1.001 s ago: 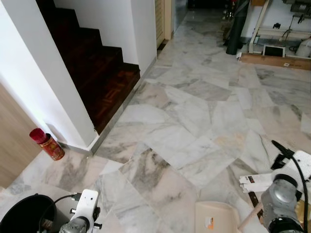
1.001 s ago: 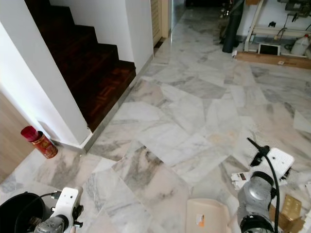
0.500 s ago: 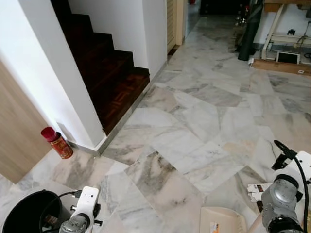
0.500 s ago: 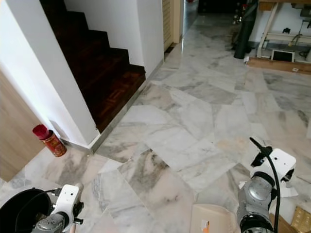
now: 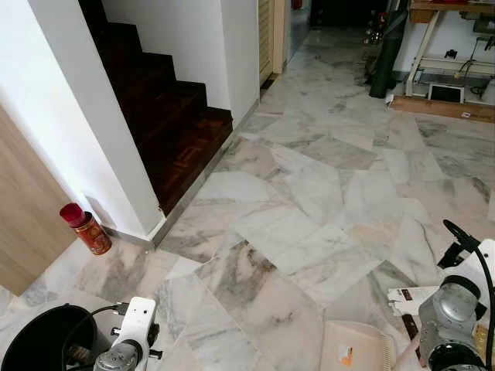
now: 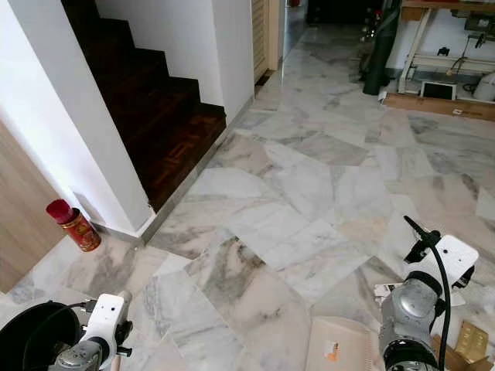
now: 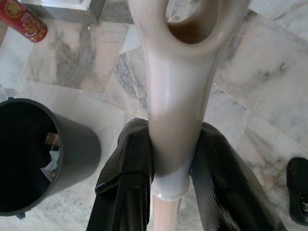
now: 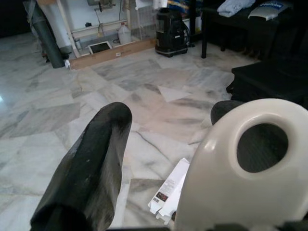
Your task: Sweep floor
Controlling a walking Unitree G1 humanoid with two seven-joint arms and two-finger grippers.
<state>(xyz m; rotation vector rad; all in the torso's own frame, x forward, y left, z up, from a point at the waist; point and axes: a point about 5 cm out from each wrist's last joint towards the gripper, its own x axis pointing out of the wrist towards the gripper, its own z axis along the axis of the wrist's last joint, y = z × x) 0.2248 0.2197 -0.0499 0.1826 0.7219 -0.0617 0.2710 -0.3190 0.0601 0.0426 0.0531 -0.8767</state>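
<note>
My left gripper [image 7: 173, 139] is shut on the beige broom handle [image 7: 175, 96], whose hanging hole is just past the fingers. My right gripper [image 8: 171, 113] is open at the looped beige handle [image 8: 250, 168] of the dustpan [image 5: 356, 354], which hangs low beside my right arm [image 5: 456, 325]. White paper litter [image 5: 410, 297] lies on the marble floor [image 5: 309, 201] by that arm, and a flat white carton [image 8: 168, 190] lies below the gripper. A small brown box [image 6: 468, 340] sits near it. My left arm [image 5: 131, 344] is at the bottom edge.
A black bin [image 5: 39, 340] holding some rubbish stands at my left. A red can [image 5: 85, 228] stands against the white wall by the dark wooden stairs [image 5: 170, 116]. Far right are a black bag [image 5: 383, 54], a wooden board [image 5: 445, 108] and dark furniture [image 8: 269, 72].
The camera has shifted, so the stairs and the red can sit a little differently in the picture. Only my left arm keeps its hold and the dustpan stays under my right arm.
</note>
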